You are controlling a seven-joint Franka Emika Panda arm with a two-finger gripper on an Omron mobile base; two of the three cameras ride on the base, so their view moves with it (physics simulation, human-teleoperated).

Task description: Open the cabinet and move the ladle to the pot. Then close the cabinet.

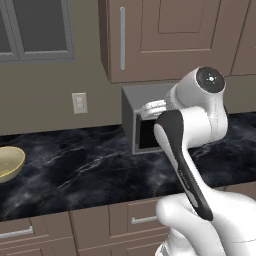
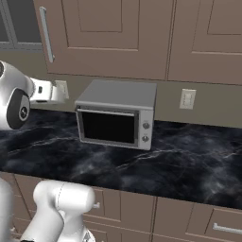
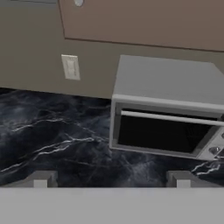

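Overhead, the brown recessed-panel cabinet (image 1: 170, 40) is closed; the end effector (image 3: 111, 178) gapes, ungripping.

The microwave (image 2: 116, 114) is set on the counter (image 2: 189, 160) beneath the cabinet (image 2: 108, 35); a bowl (image 1: 9, 163) is placed far left.
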